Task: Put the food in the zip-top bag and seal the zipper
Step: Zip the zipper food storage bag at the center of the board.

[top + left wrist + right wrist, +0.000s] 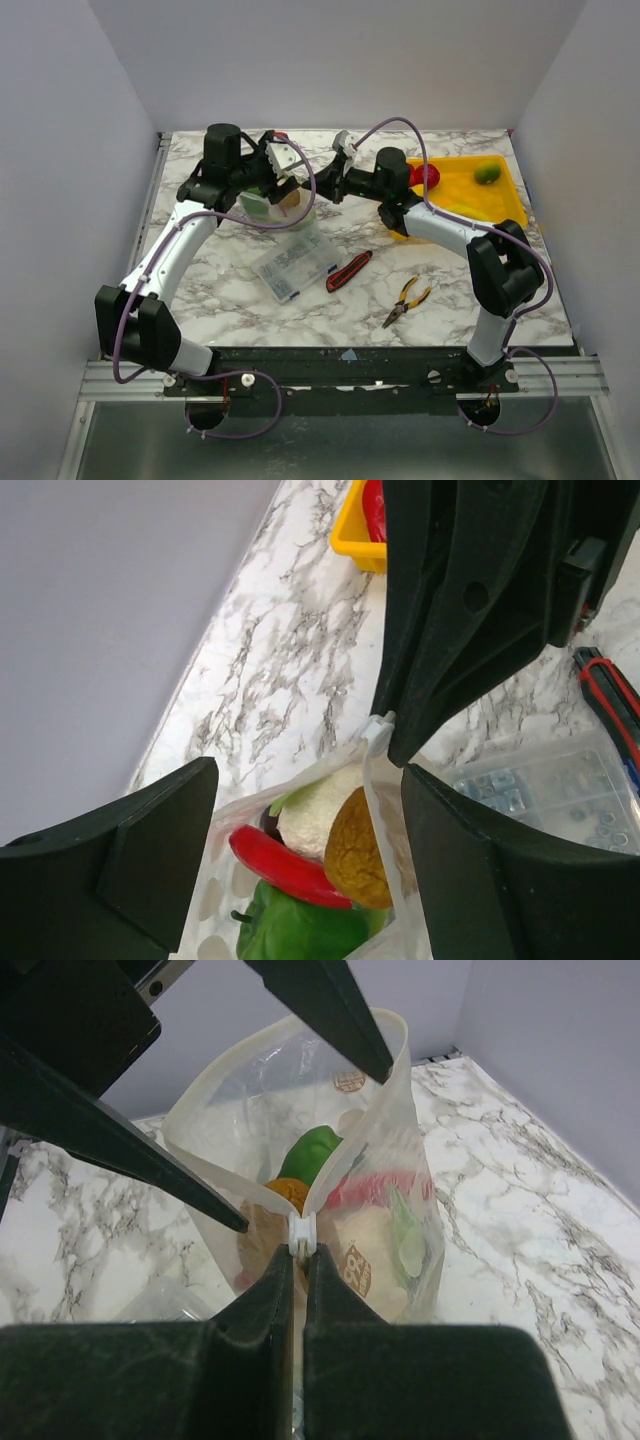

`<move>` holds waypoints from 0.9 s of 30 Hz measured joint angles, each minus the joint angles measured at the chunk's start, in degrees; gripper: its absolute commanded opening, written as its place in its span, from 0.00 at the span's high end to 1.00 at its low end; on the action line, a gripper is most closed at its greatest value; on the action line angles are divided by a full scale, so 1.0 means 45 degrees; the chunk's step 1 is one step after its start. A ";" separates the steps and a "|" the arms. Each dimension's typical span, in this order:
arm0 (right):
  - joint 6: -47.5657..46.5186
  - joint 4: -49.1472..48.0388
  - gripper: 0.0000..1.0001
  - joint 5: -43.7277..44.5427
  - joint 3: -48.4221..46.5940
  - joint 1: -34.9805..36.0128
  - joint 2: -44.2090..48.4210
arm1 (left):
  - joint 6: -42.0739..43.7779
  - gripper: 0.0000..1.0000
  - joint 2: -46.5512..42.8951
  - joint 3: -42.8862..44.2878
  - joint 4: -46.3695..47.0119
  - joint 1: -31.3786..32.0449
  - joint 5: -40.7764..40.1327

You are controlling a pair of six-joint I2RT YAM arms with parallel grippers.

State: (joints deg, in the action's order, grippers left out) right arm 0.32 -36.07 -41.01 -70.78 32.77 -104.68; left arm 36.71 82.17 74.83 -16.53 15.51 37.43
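Upright at about 11 o'clock on the marble table (300,325), the zip-top bag (230,1110) holds food (320,815): white cauliflower, a red piece, a green pepper and a brown lump. Its mouth gapes. The right gripper (300,1252) pinches the zipper (302,1228) at its white end tab, and the left gripper (310,770) hangs spread either side. At 2 o'clock, the yellow tray (462,188) carries a green piece (487,172) and a half-hidden red one. Crinkled plastic blurs the bag's lower contents.

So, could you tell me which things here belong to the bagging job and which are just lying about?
Job: bag, zipper, food inside it, green fruit and red piece on the yellow tray.
Lying about: parts box, knife, pliers.
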 measured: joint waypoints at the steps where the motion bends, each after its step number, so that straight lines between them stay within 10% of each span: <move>1: -0.0083 0.0073 1.00 -0.0044 -0.0029 0.0000 0.0000 | 0.0092 0.20 -0.0034 -0.0015 0.0126 0.0005 -0.0024; 14: -0.0923 0.1433 1.00 -0.0359 -0.0398 -0.0010 0.0000 | 0.2841 0.24 0.3147 0.5003 -0.5119 -0.0121 0.1253; 27: -0.1088 0.1957 1.00 -0.0520 -0.0515 0.0024 0.0000 | 0.3405 0.23 0.3497 0.5212 -0.7427 -0.0248 0.1880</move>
State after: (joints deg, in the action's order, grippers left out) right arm -4.58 -27.27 -43.35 -73.10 32.88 -104.68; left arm 52.03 97.91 98.28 -49.95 14.39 45.89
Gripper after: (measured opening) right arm 0.008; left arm 0.767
